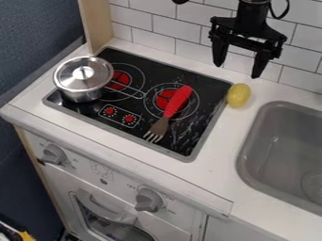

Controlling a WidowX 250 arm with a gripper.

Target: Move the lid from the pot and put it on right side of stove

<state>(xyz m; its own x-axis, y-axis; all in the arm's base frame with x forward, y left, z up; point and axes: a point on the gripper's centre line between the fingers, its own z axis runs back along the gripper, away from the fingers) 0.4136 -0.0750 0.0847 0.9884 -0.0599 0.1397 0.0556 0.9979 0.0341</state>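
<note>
Your lid (92, 81) is a round, shallow dome of shiny metal, with soft grey bands of reflection and a pale, glinting knob at its middle. It sits on the pot (82, 95), at about ten o'clock from the centre of the stove (137, 126). The pot is smooth, rounded and silvery, and its thin wire handle makes a long loop towards four o'clock.

Under it you have the stove's glossy black surface, with red burner discs inside fine pale rings and whitish streaks on the right. Across the right burner lies a fork (177, 102), its smooth red handle towards one o'clock, its brownish neck and pale tines towards seven.

At three o'clock, by the stove's edge, is a yellow oval (239, 95), slightly mottled. Your gripper (237, 70) hangs at two o'clock, black and angular, its two fingers spread apart with nothing between them. The grey sink (246, 141), rounded at its corners, is set at four o'clock in the smooth white counter (220, 169). Glossy white tiles (172, 29) rise at twelve.
</note>
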